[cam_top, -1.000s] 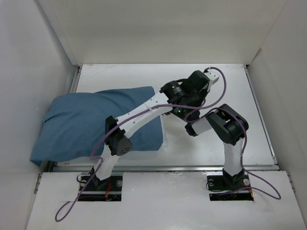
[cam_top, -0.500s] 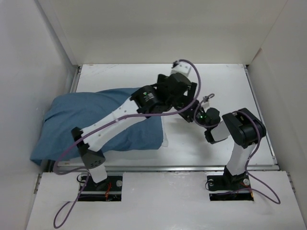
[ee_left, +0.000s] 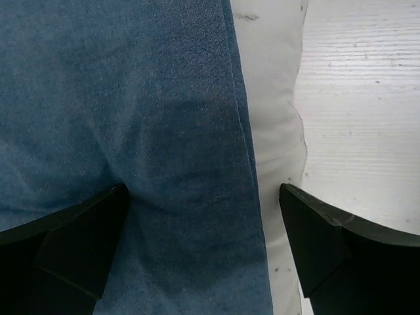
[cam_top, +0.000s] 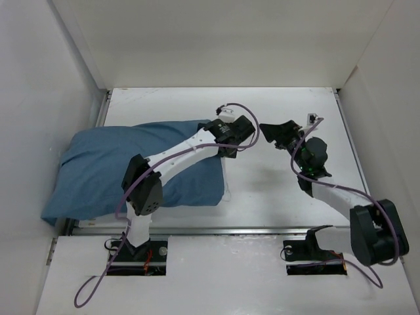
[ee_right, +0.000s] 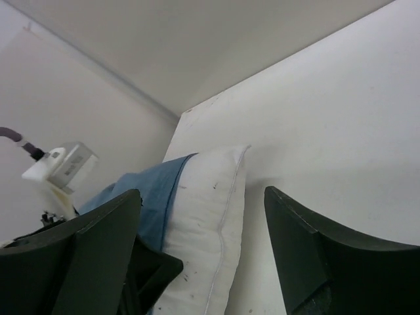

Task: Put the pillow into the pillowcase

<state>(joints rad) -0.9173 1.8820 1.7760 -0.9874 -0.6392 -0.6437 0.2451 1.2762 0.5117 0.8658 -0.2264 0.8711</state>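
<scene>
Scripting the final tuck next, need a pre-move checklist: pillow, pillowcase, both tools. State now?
1. Pillow fully inside pillowcase: not ok, a white strip sticks out past the open edge.
2. Left tool open: ok, straddling that edge from above.
3. Right tool open and empty: ok, facing the exposed end, apart from it.
4. Left tool touching fabric: cannot tell.
5. Tools apart from each other: ok, gap between them in the top view.
</scene>
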